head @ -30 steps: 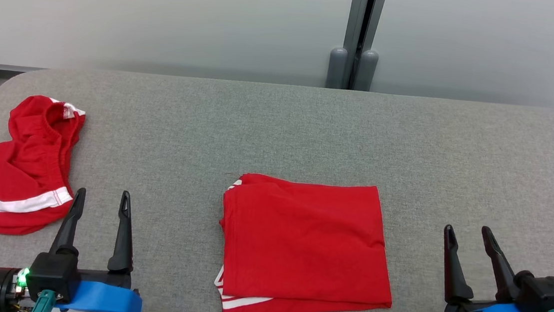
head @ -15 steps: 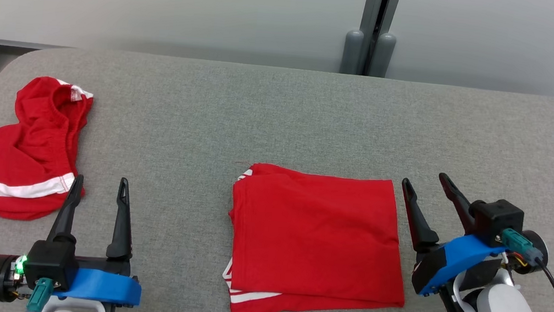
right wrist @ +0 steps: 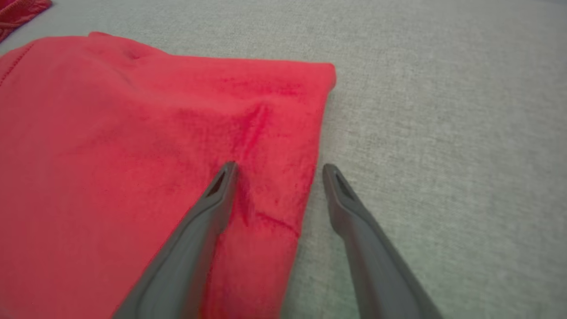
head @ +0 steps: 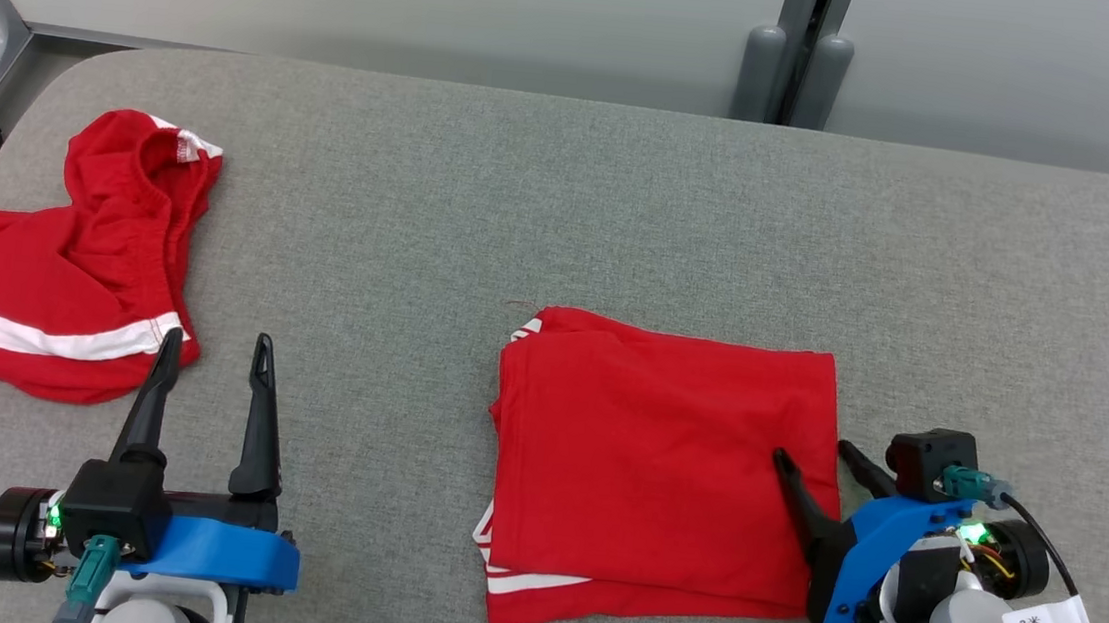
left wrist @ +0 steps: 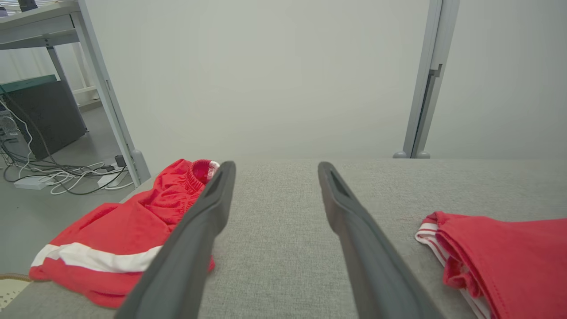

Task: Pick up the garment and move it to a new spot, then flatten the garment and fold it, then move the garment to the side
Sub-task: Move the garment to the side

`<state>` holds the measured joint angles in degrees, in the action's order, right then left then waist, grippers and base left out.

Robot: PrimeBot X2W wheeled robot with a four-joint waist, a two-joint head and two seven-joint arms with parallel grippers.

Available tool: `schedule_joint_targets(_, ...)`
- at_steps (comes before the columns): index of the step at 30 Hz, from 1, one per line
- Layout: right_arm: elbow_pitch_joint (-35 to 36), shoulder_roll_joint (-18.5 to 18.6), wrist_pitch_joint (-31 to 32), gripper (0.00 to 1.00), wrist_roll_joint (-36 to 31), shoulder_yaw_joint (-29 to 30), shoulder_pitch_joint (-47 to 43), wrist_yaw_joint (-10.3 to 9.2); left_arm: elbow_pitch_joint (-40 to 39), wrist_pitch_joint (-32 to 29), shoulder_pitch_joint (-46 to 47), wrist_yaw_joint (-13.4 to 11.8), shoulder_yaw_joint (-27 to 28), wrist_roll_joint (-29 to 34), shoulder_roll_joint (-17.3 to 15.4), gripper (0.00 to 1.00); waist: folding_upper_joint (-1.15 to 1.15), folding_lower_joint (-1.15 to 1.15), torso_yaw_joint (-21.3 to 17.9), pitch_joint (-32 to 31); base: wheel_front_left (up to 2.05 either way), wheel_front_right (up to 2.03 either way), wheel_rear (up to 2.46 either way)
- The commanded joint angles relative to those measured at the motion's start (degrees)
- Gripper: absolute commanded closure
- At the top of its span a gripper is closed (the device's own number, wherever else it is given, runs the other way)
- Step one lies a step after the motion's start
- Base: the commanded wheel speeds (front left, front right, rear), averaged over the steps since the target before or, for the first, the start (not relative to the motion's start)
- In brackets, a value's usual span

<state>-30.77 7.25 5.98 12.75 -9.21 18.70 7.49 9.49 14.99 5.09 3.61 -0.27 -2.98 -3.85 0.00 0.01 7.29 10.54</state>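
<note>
Cloth first: the folded red garment [head: 652,461] lies flat near the middle of the grey table [head: 567,172]. Its slightly longer side runs away from the robot, and white-striped hems peep out along its left and near edges. The right gripper [head: 812,451] is the one on it, jaws spread wide and holding nothing, straddling the garment's right edge. In the right wrist view one finger [right wrist: 206,212] sits over the red fabric and the other over bare table just beside that edge; whether the tips press the cloth I cannot tell. The left gripper [head: 217,336] stands well apart on the other side, equally wide and empty, nearer the crumpled red shorts [head: 65,289] at the table's left end. The folding looks done to me. With that edge already between the right jaws, closing there should catch the layers for the move aside.
</note>
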Motion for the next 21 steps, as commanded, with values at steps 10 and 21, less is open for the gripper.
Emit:
schedule_joint_targets(10, -2.08, -0.35, 1.1, 1.0, 3.6, -4.46, 1.95, 0.06, -0.15, 0.27, 1.4, -0.57, 0.38, -0.66, 0.2, 0.0, 0.0, -0.01, 0.0, 1.71, 0.0, 0.0, 0.0)
schedule_joint_targets(21, 0.68, 3.68, -3.73, 1.0, 5.27, -2.46, 9.74, 0.0, -1.74, 0.28, 4.75, -0.39, 1.16, -0.42, -0.08, 0.0, 0.0, -0.01, -3.39, 7.07, 0.0, 0.0, 0.0)
